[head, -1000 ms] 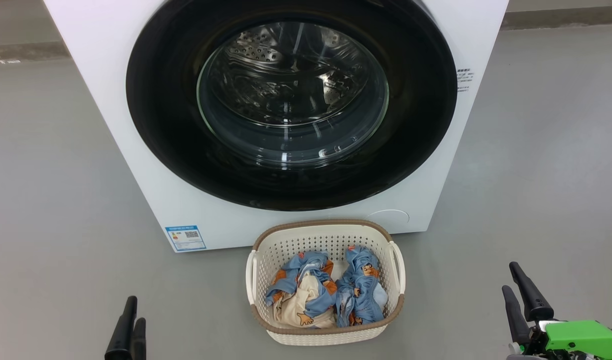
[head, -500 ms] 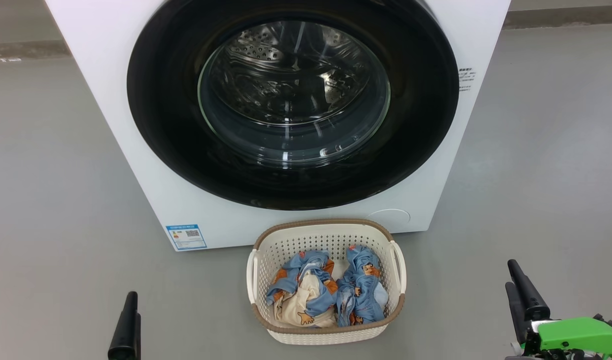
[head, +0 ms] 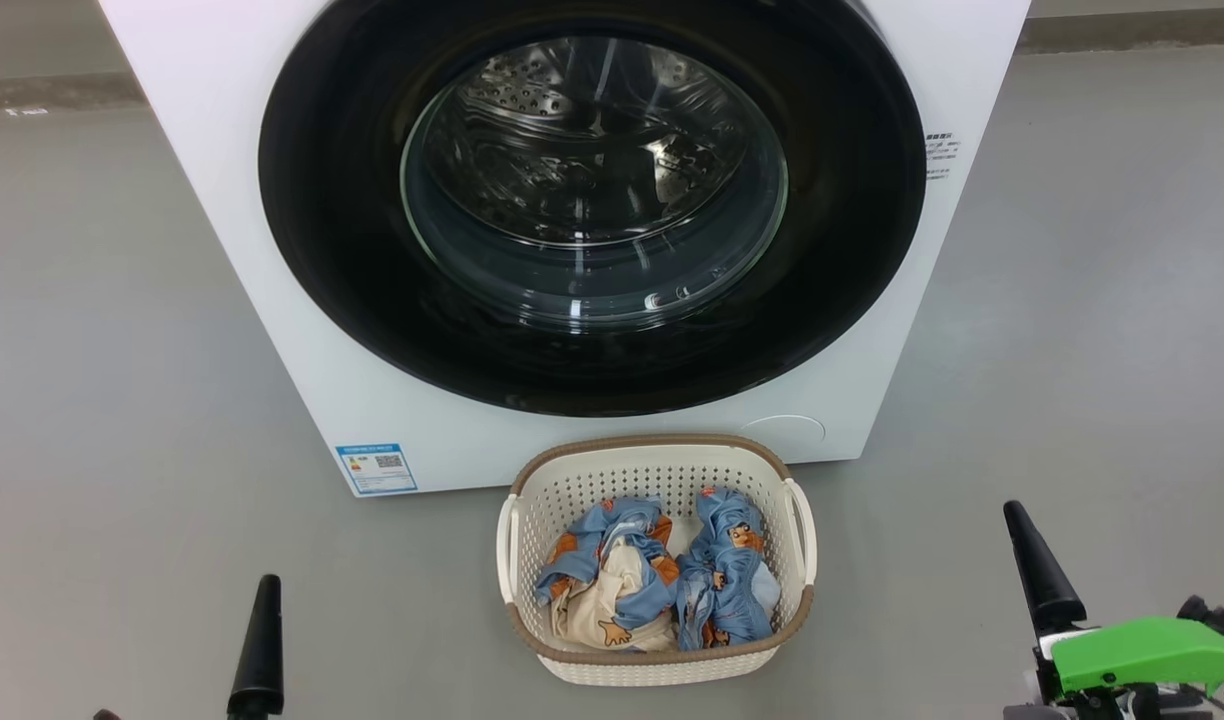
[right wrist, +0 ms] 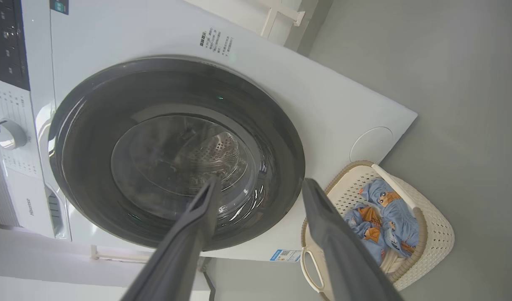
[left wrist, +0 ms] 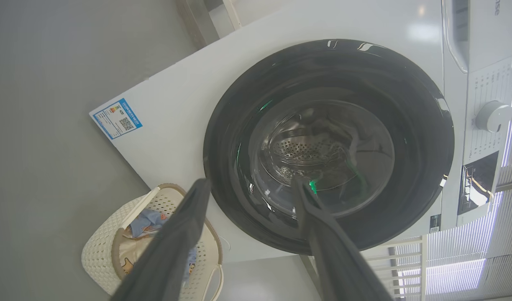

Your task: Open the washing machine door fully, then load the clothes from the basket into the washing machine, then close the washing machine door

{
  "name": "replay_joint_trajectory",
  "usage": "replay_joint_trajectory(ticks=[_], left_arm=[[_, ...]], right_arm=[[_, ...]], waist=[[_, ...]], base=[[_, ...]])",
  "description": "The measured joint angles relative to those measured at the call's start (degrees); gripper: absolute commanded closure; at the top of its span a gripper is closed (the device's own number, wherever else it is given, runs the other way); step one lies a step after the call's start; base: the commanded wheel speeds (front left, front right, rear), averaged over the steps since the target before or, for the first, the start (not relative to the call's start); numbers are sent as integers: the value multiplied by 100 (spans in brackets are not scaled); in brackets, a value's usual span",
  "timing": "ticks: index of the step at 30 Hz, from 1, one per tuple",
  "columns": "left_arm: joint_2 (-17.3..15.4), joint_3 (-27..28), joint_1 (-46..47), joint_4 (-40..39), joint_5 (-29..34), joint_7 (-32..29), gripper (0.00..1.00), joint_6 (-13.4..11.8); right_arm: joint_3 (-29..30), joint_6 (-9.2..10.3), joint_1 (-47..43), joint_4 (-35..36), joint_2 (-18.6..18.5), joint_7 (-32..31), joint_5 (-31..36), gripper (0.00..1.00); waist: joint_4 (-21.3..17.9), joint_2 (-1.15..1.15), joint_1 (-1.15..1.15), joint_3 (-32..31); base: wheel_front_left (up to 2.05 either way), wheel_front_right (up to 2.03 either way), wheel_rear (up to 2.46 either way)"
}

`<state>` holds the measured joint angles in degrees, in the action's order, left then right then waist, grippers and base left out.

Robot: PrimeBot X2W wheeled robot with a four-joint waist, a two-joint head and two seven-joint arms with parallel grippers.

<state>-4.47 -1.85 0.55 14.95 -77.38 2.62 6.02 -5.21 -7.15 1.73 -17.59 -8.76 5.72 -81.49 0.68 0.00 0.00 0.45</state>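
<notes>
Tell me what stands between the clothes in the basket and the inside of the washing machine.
The washing machine door sits shut over the opening. The clothes lie in the basket on the floor just before it; nothing else visible blocks the way.

The washing machine [head: 442, 450] stood with the washing machine door [head: 592, 380] shut, the basket [head: 662, 475] just before it on the grey floor [head: 122, 400] holding the clothes [head: 657, 590], and the left gripper [head: 266, 592] and right gripper [head: 1022, 525] showed low at either corner, each seemingly edge-on as one dark finger.
</notes>
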Motion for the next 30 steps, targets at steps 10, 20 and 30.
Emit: replay_joint_trajectory(ticks=[10,20,30], left_arm=[[5,-4,17,-42,800,120,0,2],[9,-51,18,-113,1504,253,0,9],[10,-55,18,-183,2104,376,0,34]], right_arm=[[-3,0,38,74,0,101,827,0],[-5,0,38,113,0,197,1538,0],[-16,-1,39,137,1,293,2163,0]], waist=[[18,0,0,17],[38,0,0,1],[51,0,0,10]], base=[[0,0,0],[0,0,0],[0,0,0]])
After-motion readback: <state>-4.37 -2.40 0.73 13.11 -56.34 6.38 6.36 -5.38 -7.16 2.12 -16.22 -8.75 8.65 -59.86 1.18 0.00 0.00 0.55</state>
